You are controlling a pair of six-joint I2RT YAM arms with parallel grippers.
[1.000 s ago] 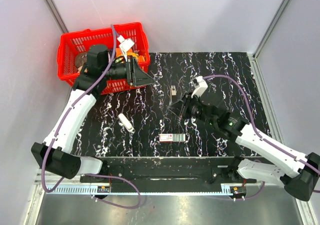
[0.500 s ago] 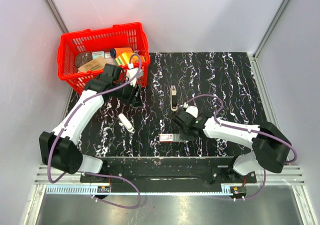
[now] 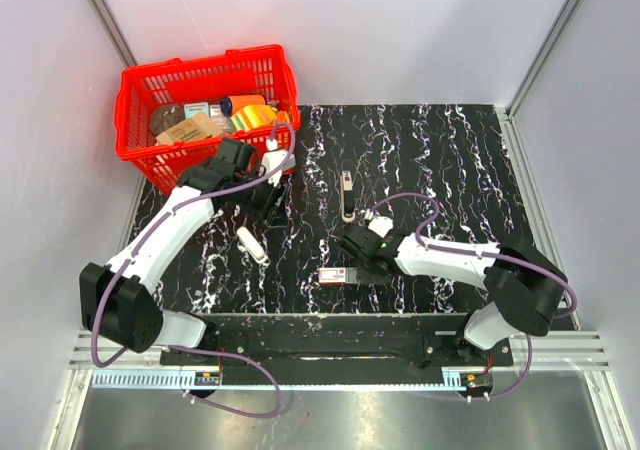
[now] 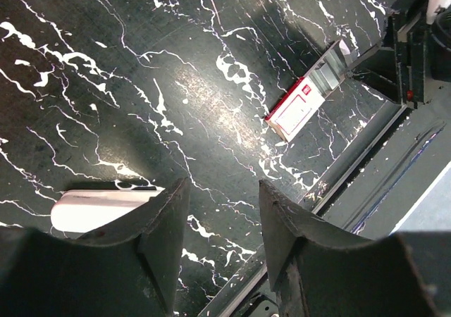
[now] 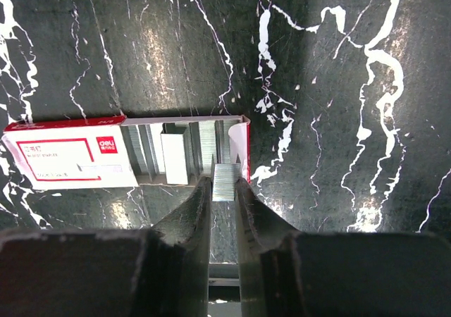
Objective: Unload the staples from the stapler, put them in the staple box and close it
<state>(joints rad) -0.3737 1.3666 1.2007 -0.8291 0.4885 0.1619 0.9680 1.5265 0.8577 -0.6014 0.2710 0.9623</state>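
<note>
Fingers (image 5: pixel 196 206) of the right gripper (image 5: pixel 224 182) are pinched on a staple strip (image 5: pixel 226 189), now carried from stapler (image 3: pixel 346 194) to staple box (image 5: pixel 70 163), lower centre; left gripper (image 4: pixel 218 211) is parted, empty.

One stapler (image 3: pixel 347 194). One red basket (image 3: pixel 200 62), with a few things in it (too jumbled to count). One white piece (image 3: pixel 252 245). One small red-and-white box (image 5: pixel 70 155), with rows of staples (image 5: pixel 141 158) inside that are too tiny to count. One strip of staples (image 5: pixel 226 172) on its own. One desk (image 3: pixel 450 160) under it all. Two hands: the left hand (image 4: pixel 218 211) and the right hand (image 5: pixel 224 184).
</note>
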